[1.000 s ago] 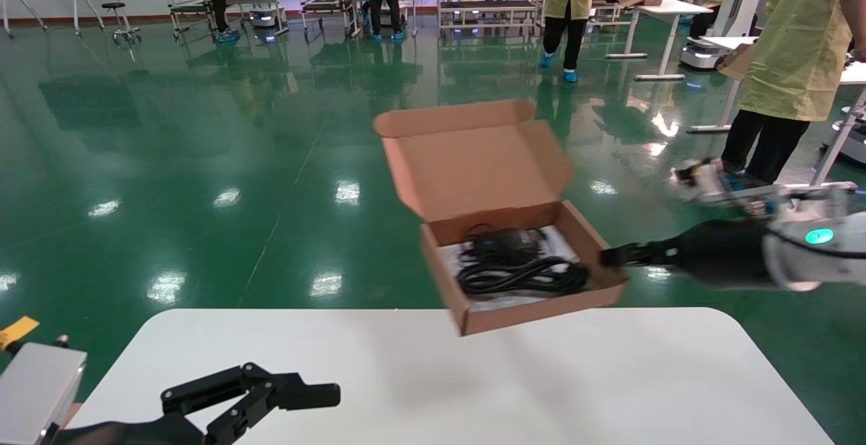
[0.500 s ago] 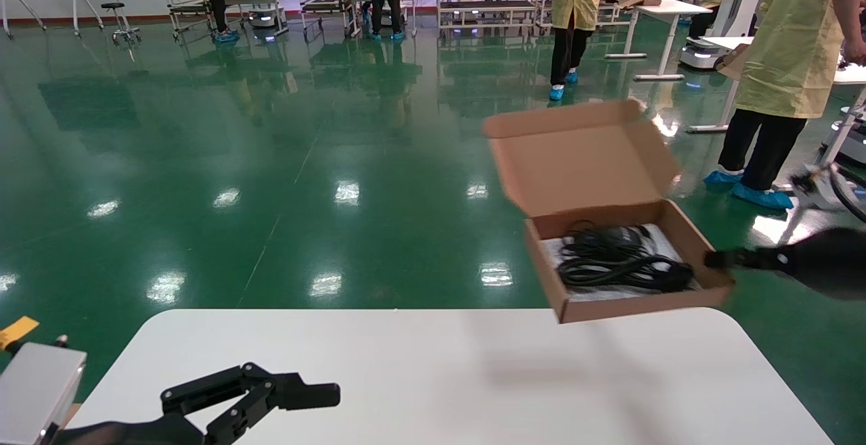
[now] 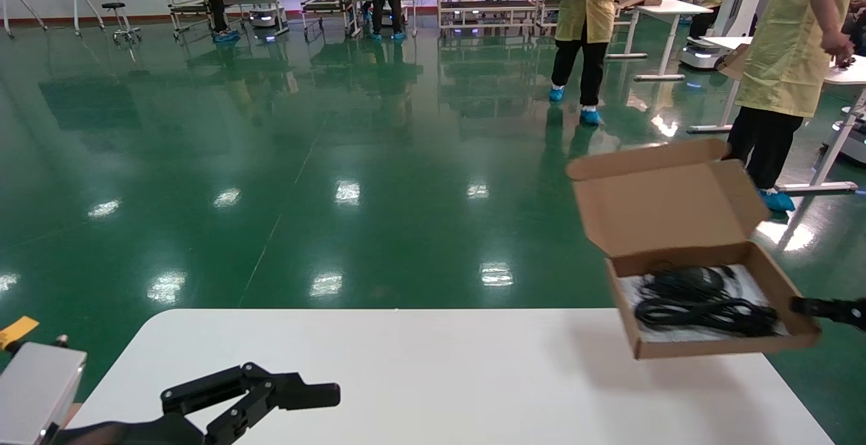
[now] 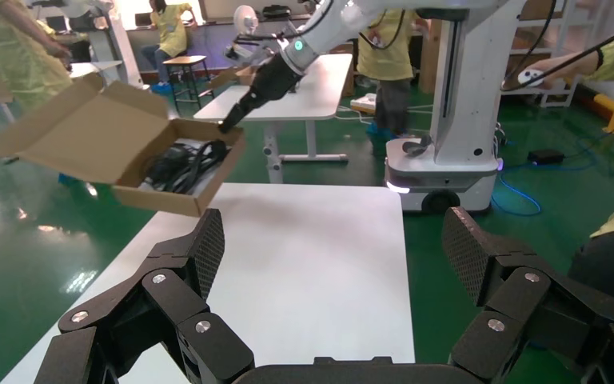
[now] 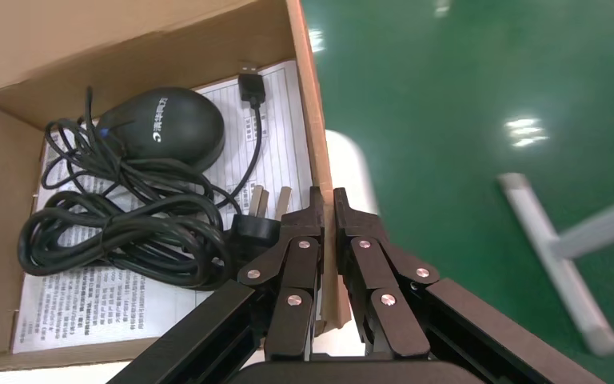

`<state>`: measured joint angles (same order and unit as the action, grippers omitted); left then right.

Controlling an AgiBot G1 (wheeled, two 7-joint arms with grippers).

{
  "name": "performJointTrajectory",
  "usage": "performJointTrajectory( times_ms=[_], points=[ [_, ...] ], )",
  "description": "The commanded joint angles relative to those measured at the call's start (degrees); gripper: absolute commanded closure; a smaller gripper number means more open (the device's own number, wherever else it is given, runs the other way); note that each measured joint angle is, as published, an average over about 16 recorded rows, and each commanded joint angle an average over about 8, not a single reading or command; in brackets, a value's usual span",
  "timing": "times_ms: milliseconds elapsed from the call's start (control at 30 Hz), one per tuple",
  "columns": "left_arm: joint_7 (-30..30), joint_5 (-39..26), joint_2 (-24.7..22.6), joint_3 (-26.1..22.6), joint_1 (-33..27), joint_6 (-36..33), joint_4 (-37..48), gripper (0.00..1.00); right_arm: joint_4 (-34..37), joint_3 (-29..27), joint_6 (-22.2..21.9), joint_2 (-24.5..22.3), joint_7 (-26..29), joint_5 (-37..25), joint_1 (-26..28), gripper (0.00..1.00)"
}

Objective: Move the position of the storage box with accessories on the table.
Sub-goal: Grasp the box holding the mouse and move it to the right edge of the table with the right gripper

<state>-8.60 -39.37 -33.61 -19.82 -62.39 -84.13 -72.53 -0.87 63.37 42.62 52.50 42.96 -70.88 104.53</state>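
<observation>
- The counter [image 3: 433,377] is a wide white top with rounded corners; in the head view most of it lies bare in front of the robot, with green floor beyond.
- The storage box [image 3: 710,310] hangs in the air over the counter's far right corner, part of it out past the edge and above the floor. It sits roughly level, and its lid stands open and leans back, flaps spread.
- The right hand [image 5: 326,210] holds the box by its right side wall: the wrist view shows the two fingers closed on the cardboard, one inside and one outside. In the head view only its black tip shows at the frame's right edge.
- The left hand [image 4: 332,240] is parked high over the near left part of the counter, fingers spread wide and holding nothing, well apart from the box.
- Inside the box, the accessories rest loose: a black mouse [image 5: 162,128] toward the hinge side, its coiled cable [image 5: 128,232] piled in the middle with a USB plug lying off to one side, and a white leaflet [image 5: 88,308] flat beneath them.
- Step in hand, as I judge it: the carry, with the box lifted and not yet set down.
- The next move likely calls for bringing the box fully over the counter, keeping it level so the loose contents do not slide, lowering it until the base rests flat, and only then opening the fingers. A one-wall pinch on thin cardboard could let the box sag or twist.
</observation>
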Motion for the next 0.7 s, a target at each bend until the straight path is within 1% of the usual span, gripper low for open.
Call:
performJointTrajectory(
  times_ms=[33, 133, 200, 433, 700],
  points=[
    [0.0, 0.0, 0.0, 0.0, 0.0, 0.0, 0.0, 0.0, 0.81, -0.14, -2.71, 0.08, -0.57, 0.18, -1.2, 1.0],
    [0.0, 0.0, 0.0, 0.0, 0.0, 0.0, 0.0, 0.0, 1.19, -0.44, -4.93, 0.17, -0.97, 0.61, -3.27, 1.0],
    [0.0, 0.0, 0.0, -0.01, 0.0, 0.0, 0.0, 0.0, 1.24, -0.66, -5.63, 0.13, -1.2, 0.92, -4.54, 1.0],
    [0.01, 0.01, 0.0, -0.01, 0.0, 0.0, 0.0, 0.0, 0.94, -1.45, -6.53, -0.39, -2.09, 2.05, -7.86, 1.0],
    [0.01, 0.01, 0.01, -0.02, 0.0, 0.01, 0.0, 0.0, 0.55, -2.0, -7.66, -0.61, -3.22, 2.83, -9.86, 0.99]
  ],
)
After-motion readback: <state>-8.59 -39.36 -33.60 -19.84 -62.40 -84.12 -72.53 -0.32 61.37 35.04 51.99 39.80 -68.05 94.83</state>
